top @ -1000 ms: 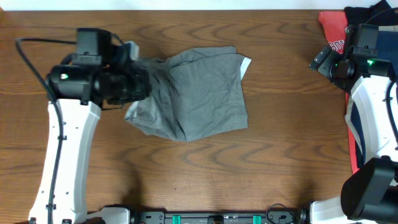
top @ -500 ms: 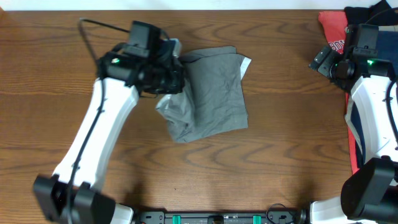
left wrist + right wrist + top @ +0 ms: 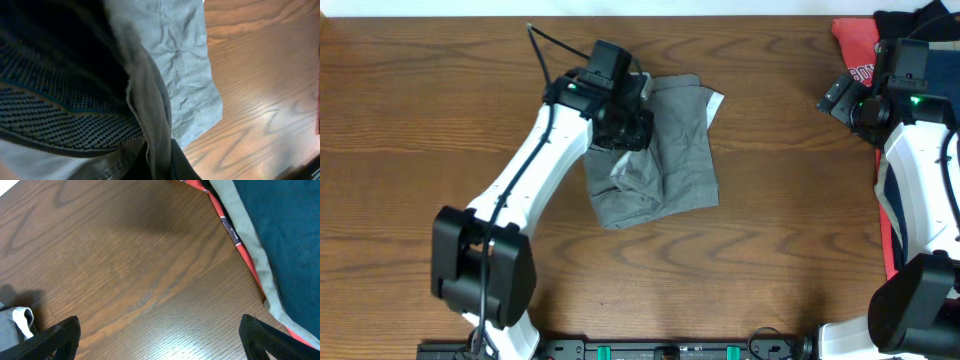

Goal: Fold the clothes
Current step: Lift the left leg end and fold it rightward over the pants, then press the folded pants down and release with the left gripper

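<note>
The grey shorts (image 3: pixel 675 150) lie partly folded at the table's middle. My left gripper (image 3: pixel 632 128) is shut on a grey edge of the shorts and holds it over the rest of the garment. In the left wrist view the pinched grey fabric (image 3: pixel 155 130) hangs between the fingers, with a dark dotted inner lining (image 3: pixel 60 110) to its left. My right gripper (image 3: pixel 842 98) is open and empty at the far right over bare wood. Its fingertips show at the bottom corners of the right wrist view (image 3: pixel 160 340).
A pile of coral-red (image 3: pixel 855 50), navy (image 3: pixel 892 200) and black (image 3: pixel 910 22) garments lies along the right edge. It also shows in the right wrist view (image 3: pixel 280 235). The table (image 3: pixel 422 234) is brown wood.
My left gripper has carried the shorts' left edge to the right, from the left side to over the middle of the garment. The right arm has not moved.
</note>
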Robot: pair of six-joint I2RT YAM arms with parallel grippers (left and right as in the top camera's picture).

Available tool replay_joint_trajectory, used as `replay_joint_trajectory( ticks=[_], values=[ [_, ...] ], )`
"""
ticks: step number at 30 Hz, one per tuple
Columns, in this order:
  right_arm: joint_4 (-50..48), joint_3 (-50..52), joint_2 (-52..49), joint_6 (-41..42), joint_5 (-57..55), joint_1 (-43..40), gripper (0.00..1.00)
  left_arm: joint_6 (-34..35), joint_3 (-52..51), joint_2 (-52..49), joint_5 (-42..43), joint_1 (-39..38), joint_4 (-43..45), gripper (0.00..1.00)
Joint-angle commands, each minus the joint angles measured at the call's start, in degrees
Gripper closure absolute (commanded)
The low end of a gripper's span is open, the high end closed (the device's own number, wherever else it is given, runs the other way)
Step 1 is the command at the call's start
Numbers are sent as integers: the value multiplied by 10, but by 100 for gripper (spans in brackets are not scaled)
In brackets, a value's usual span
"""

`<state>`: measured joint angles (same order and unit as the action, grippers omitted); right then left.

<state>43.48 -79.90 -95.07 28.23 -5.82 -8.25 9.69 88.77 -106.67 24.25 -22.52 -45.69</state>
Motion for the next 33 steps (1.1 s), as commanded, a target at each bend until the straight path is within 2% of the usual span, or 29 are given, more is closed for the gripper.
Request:
replay_joint_trajectory(
  ticks=[1, 6, 8, 9, 10, 11, 16, 20, 24, 25, 26, 27, 31, 33],
  values=[
    [0, -9, 8, -4, -1, 1, 1, 17, 15, -16, 8, -7, 7, 94],
    [0, -9, 8, -4, -1, 1, 1, 20, 15, -25, 11, -19, 29, 93],
    [0, -9, 8, -4, -1, 1, 1, 20, 15, -25, 12, -23, 35, 83],
    [0, -9, 8, -4, -1, 1, 1, 20, 15, -25, 12, -25, 37, 66],
    [0, -9, 8, -4, -1, 1, 1, 20, 15, -25, 12, -28, 38, 36],
    [0, -9, 8, -4, -1, 1, 1, 20, 15, -25, 12, -29, 38, 22],
    [0, -9, 8, -4, -1, 1, 1, 20, 15, -25, 28, -31, 37, 20],
    [0, -9, 8, -4, -1, 1, 1, 20, 15, -24, 67, -29, 37, 20],
    [0, -9, 8, -4, -1, 1, 1, 20, 15, -22, 68, -29, 37, 20],
    [0, -9, 8, -4, -1, 1, 1, 20, 15, -22, 68, -29, 36, 26],
    [0, -9, 8, -4, -1, 1, 1, 20, 15, -22, 68, -29, 35, 37],
    [0, -9, 8, -4, -1, 1, 1, 20, 15, -23, 68, -30, 33, 53],
    [0, -9, 8, -4, -1, 1, 1, 20, 7, -26, 67, -42, 28, 87],
    [0, -9, 8, -4, -1, 1, 1, 20, -2, -31, 66, -50, 30, 92]
  ],
)
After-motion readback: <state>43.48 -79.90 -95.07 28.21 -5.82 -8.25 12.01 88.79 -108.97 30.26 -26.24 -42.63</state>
